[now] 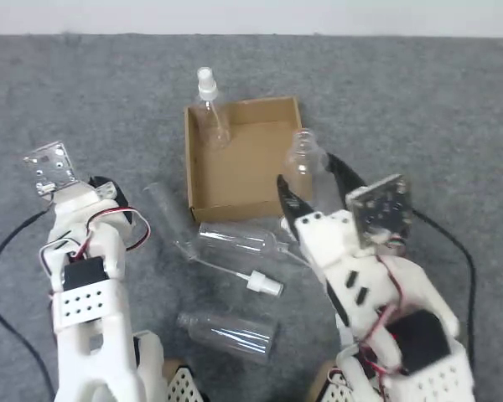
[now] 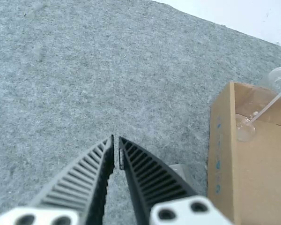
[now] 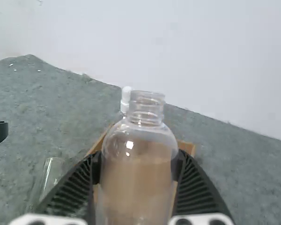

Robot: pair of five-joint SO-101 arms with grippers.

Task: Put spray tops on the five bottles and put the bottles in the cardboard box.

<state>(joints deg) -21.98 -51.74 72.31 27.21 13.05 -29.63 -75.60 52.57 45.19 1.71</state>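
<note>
the right gripper (image 3: 138, 161) pinches 1 uncapped bottle (image 1: 303, 159) upright, neck up. the spray top (image 1: 264, 285) lies flat between the arms, tube toward the left gripper (image 2: 116, 140), its fingers (image 2: 93, 176) pressed together.

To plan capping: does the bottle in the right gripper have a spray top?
No, the bottle in the right gripper has a bare open neck.
</note>
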